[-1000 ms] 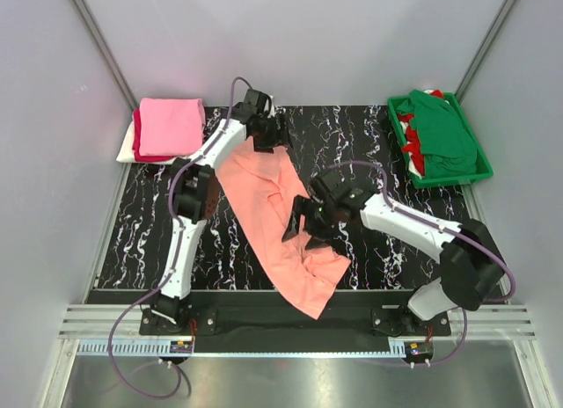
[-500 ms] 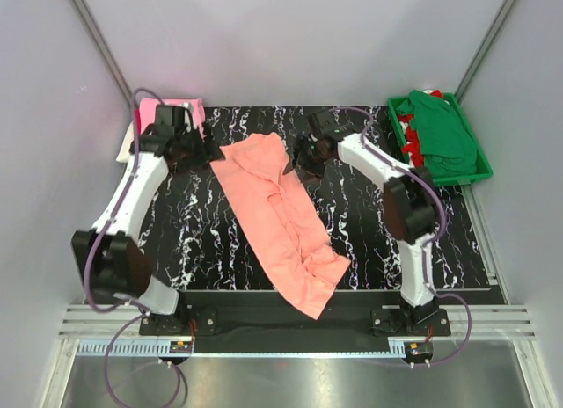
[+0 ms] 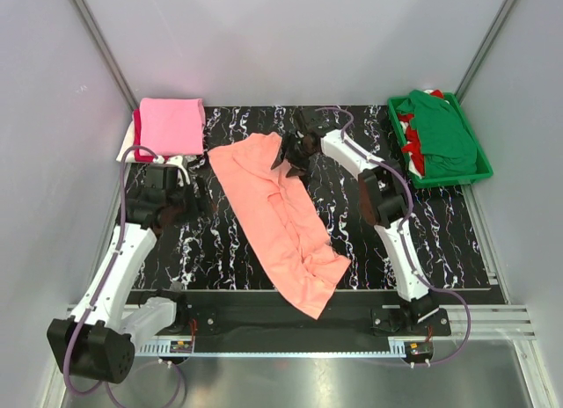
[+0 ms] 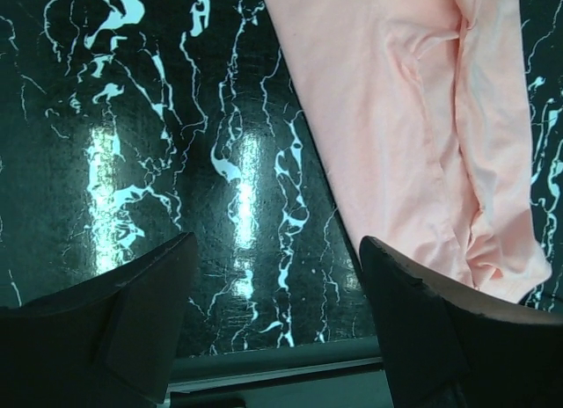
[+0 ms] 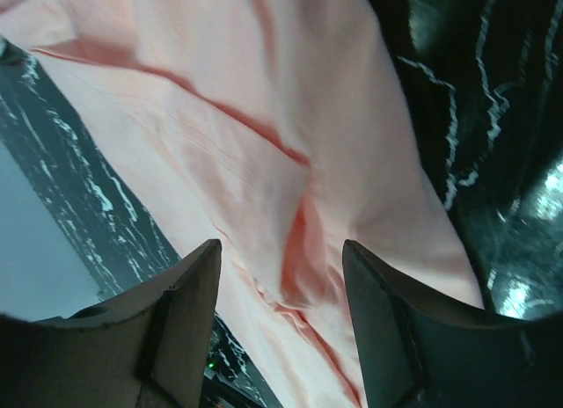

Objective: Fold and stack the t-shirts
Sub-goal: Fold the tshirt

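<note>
The salmon-peach t-shirt [image 3: 277, 216] lies crumpled in a long diagonal strip from the back centre of the table to its front edge. My right gripper [image 3: 285, 156] is open, low over the shirt's back right edge; in the right wrist view the cloth [image 5: 255, 144] fills the space between the open fingers [image 5: 189, 302]. My left gripper [image 3: 195, 197] is open and empty over bare table left of the shirt. In the left wrist view the shirt [image 4: 413, 118] lies to the upper right, beyond the fingers [image 4: 413, 311].
A folded stack with a bright pink shirt [image 3: 171, 125] on top, red and white beneath, sits at the back left. A green plastic tray [image 3: 479, 172] at the back right holds a dark green shirt [image 3: 447, 131] and a red one [image 3: 413, 149]. The table is black marble-patterned [image 3: 229, 250].
My left arm moved away from the shirt's back end and swung left, then toward the front left. My right gripper moved from the shirt's middle to its back right edge.
</note>
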You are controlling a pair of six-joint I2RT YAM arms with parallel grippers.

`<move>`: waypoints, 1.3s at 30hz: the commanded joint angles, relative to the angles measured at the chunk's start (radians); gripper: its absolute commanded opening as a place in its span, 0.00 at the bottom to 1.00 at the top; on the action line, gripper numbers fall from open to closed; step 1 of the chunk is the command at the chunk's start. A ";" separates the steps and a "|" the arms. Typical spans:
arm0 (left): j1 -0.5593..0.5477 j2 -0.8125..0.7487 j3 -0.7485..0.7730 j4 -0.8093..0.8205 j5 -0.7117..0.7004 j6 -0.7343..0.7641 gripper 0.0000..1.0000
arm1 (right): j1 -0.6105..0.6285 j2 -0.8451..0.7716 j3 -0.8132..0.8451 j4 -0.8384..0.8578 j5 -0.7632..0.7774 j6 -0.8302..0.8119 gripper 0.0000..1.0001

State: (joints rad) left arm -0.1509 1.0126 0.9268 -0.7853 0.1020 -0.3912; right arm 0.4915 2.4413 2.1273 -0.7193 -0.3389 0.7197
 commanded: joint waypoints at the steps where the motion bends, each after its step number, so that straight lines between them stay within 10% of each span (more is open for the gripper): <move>1: 0.005 -0.046 -0.040 0.034 -0.061 0.040 0.80 | 0.005 0.044 0.098 0.044 -0.066 0.049 0.64; 17: 0.008 -0.100 -0.075 0.078 -0.062 0.046 0.81 | 0.062 0.102 0.161 0.144 -0.199 0.119 0.62; 39: 0.013 -0.037 -0.075 0.086 -0.100 0.022 0.82 | 0.144 -0.123 -0.036 -0.014 -0.172 -0.235 0.63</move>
State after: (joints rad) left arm -0.1444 0.9421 0.8566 -0.7494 0.0410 -0.3641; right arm 0.6640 2.4435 2.0800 -0.7269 -0.5507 0.5449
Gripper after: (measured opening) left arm 0.810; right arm 0.631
